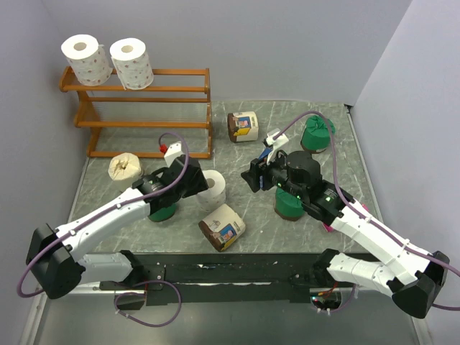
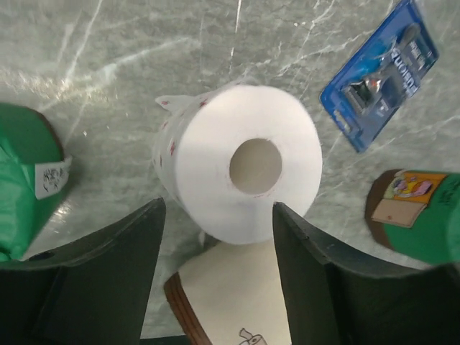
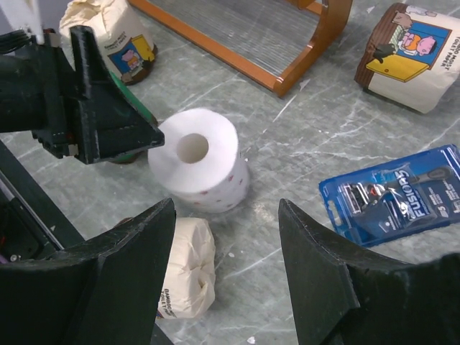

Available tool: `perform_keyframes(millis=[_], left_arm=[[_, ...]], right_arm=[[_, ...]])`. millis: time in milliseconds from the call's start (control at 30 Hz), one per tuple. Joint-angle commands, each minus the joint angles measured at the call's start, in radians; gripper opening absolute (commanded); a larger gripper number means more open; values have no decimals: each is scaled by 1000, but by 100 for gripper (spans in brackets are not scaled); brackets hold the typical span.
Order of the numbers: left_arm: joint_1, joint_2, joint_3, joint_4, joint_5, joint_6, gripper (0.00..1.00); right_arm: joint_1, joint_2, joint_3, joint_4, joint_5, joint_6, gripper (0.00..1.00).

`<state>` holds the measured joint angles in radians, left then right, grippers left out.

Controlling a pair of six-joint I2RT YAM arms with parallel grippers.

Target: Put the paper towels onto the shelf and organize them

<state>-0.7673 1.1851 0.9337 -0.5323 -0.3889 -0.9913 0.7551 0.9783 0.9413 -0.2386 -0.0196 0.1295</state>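
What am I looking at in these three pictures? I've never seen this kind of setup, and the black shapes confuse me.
Two robot arms are bolted at the near edge of a table. One picture looks down from above and behind them; the other two come from a camera on each wrist, so the black shapes are each arm's own claw. The left claw hangs open over a white roll; the right claw is open, holding nothing. Two white rolls stand on top of the wooden shelf. On the table lie green rolls, cream-wrapped rolls and a blue packet.
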Motion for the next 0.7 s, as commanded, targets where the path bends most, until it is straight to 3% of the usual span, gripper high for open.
perform_keyframes(millis=[0,200,667], left_arm=[[-10,19,111,-75,-41,160,69],[-12,117,218,-215,-102,184,75],[3,326,297,-186,-47,220,77]], right_arm=[[4,-33,17,-7,43,-22,67],[4,-38,7,5,29,-18,67],[4,-76,-1,-10,44,-21,67]])
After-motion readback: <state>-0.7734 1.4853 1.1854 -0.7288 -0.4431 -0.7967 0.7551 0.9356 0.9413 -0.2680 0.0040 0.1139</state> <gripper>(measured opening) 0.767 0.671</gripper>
